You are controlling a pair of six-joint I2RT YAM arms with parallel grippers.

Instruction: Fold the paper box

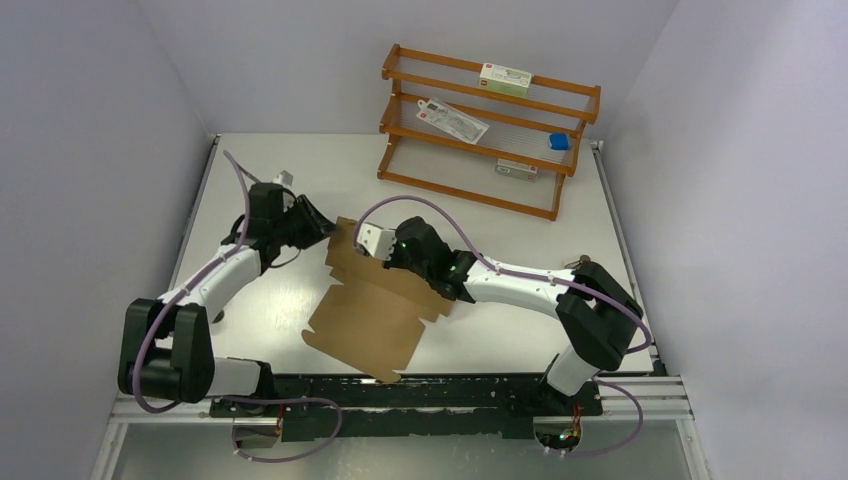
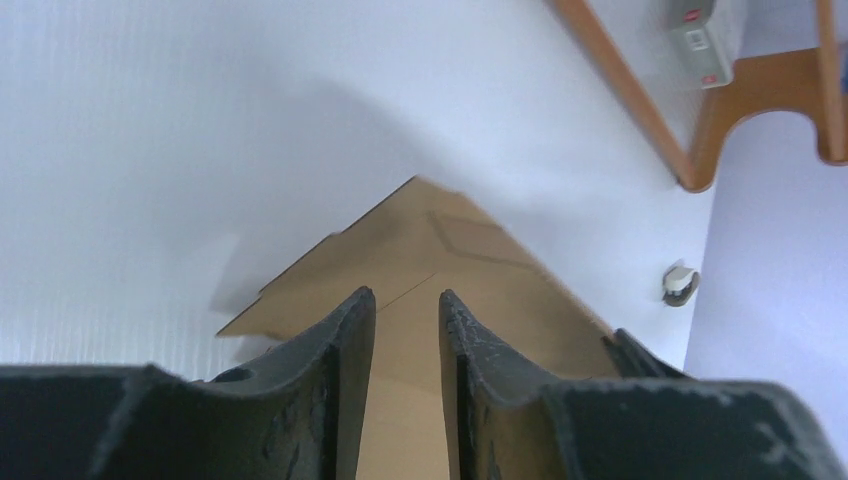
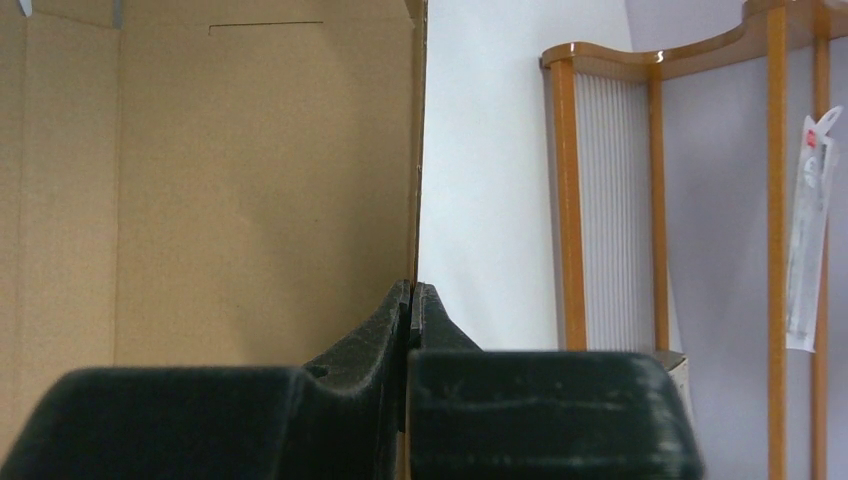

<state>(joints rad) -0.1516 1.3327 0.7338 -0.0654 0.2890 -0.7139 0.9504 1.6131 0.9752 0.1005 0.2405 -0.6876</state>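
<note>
Here the paper box (image 1: 372, 305) lies in the middle of the table (image 1: 270, 170) as a mostly flat, matte brown cardboard sheet with notched flaps and creases. The right gripper (image 3: 410, 300) pinches its thin edge tight, likely to raise a flap. The left gripper (image 2: 405, 325), fingers slightly apart and empty, hovers over a corner, probably to steady it.

Paper box (image 1: 372, 312) centre frame, on worktop (image 1: 290, 165). Rack (image 1: 470, 193) upper right, behind box, well apart. Carton (image 1: 505, 78) on rack's top shelf.
</note>
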